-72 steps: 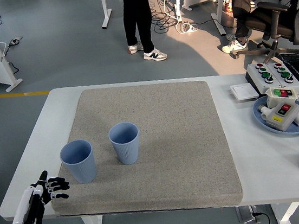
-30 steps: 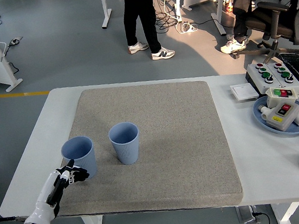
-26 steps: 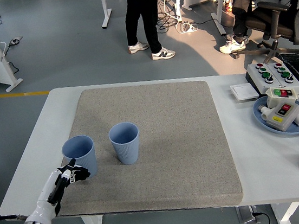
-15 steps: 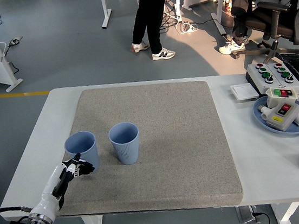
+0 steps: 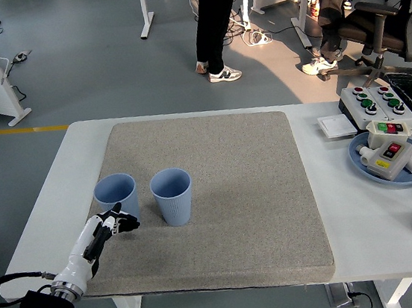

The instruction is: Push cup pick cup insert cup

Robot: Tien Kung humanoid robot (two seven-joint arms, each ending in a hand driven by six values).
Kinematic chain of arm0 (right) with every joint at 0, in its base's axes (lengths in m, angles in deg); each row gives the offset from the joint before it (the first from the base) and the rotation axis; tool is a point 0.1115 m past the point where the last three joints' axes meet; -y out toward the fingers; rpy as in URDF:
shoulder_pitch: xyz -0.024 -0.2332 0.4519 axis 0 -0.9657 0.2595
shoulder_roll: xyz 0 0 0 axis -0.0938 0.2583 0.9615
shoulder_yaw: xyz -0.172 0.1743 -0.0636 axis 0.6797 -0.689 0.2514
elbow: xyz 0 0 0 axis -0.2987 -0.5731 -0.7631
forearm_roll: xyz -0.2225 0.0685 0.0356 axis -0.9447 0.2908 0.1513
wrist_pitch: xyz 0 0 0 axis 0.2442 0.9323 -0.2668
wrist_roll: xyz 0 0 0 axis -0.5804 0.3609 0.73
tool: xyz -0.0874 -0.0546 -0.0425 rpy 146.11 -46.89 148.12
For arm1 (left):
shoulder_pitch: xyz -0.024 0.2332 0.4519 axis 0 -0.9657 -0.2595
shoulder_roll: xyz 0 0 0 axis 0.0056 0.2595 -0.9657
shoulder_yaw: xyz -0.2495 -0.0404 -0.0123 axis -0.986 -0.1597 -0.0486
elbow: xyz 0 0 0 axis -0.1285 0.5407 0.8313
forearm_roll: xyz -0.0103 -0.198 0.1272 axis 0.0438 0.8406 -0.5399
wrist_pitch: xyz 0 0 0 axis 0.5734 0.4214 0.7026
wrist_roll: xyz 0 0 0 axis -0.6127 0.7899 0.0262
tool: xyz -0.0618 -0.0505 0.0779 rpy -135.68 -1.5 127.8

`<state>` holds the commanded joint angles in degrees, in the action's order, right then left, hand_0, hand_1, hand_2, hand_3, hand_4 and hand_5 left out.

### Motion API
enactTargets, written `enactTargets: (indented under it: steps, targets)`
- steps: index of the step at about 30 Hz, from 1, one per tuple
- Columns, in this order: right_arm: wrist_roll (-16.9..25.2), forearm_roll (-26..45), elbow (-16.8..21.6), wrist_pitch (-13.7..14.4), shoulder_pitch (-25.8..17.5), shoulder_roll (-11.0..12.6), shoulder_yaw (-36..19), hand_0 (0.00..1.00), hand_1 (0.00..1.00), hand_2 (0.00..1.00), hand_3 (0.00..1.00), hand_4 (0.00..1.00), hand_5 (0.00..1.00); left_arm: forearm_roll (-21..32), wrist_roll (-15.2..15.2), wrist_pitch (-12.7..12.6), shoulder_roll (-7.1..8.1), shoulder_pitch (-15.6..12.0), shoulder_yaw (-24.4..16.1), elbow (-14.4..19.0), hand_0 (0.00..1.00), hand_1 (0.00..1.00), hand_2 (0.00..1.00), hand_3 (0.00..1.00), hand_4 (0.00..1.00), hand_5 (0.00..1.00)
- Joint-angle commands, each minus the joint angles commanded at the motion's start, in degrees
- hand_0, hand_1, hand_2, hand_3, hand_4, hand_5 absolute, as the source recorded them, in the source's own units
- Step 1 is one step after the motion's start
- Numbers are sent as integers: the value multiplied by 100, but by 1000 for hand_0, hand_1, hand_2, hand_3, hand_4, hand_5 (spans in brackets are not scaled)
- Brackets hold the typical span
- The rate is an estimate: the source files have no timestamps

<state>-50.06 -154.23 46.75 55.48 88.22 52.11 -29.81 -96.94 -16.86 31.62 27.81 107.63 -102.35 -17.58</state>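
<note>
A white counter point(image 5: 53, 195) carries a grey felt mat point(image 5: 219, 197), and on the mat's left part two blue cups stand upright, the left cup point(image 5: 116, 197) just beside the right cup point(image 5: 172, 196) with a narrow gap between them. The left hand point(image 5: 113, 224) reaches in from the lower left corner, its fingers bent but grasping nothing, fingertips against the left cup's near lower wall.
</note>
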Motion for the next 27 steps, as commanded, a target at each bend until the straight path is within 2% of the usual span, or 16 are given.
enactTargets:
  steps: [27]
  targets:
    - [-10,24,0,-39,6,0,121,528,546,504,574,151,998,903,-351,-139,-225,1043,721,-1288,682,575,505,466,604,998]
